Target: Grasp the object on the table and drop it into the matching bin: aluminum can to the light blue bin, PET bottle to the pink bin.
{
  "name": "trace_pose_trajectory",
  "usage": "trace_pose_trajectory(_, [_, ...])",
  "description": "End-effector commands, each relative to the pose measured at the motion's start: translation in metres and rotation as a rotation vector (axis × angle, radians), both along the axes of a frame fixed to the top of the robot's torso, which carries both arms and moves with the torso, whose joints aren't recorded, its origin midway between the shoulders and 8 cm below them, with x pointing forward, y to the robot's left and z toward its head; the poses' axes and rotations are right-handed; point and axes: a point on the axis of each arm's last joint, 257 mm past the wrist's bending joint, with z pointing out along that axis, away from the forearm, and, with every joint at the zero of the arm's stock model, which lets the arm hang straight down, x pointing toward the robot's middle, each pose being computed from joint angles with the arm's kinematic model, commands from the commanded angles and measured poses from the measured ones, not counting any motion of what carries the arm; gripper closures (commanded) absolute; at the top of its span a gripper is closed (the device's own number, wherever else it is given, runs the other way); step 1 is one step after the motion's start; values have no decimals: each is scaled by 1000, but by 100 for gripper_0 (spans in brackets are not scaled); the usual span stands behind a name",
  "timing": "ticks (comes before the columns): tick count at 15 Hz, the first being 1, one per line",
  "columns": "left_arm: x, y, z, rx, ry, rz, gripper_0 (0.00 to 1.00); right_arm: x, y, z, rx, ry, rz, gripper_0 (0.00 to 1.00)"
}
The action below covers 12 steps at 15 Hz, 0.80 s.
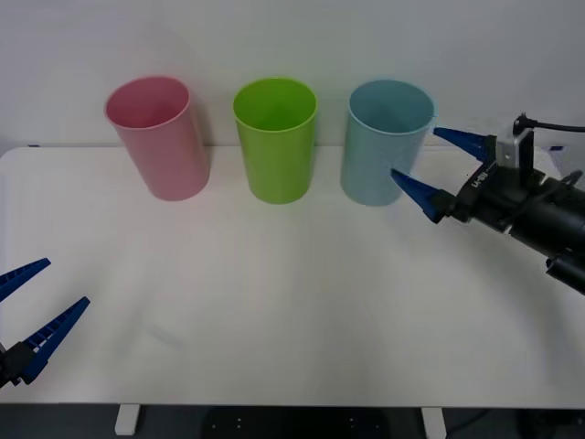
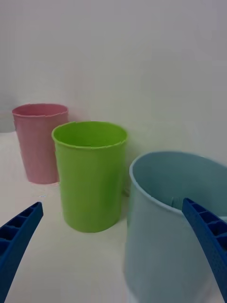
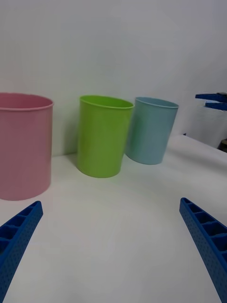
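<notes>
White counter (image 1: 274,302) stretches beneath a pale wall, carrying three bins in a row along its far edge. Over its right side the right tool (image 1: 437,166) hangs spread wide with nothing between its blue fingers (image 1: 416,191), which flank the rim of the light blue bin (image 1: 384,142) just ahead of it. Something pale shows inside that bin in the right wrist view, but I cannot tell whether it is the can. Beyond it stands the lime green bin (image 1: 274,137), then the pink bin (image 1: 157,137) farthest off. Well apart, at the near left corner, the left tool (image 1: 32,302) hangs raised, also spread and holding nothing.
</notes>
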Motion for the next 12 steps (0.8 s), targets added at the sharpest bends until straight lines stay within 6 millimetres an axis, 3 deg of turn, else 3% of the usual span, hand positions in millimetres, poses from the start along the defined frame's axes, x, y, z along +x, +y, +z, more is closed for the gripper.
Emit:
trace_pose_trajectory(1, [0,0,0,0,0,0,0,-24,-14,-24,-86,-29,27,0])
trace_pose_trajectory(7, [0,0,0,0,0,0,0,-77,-33,-68,-103,35,100,0])
trace_pose_trajectory(12, [0,0,0,0,0,0,0,-108,-42,-91,-77,92,107,0])
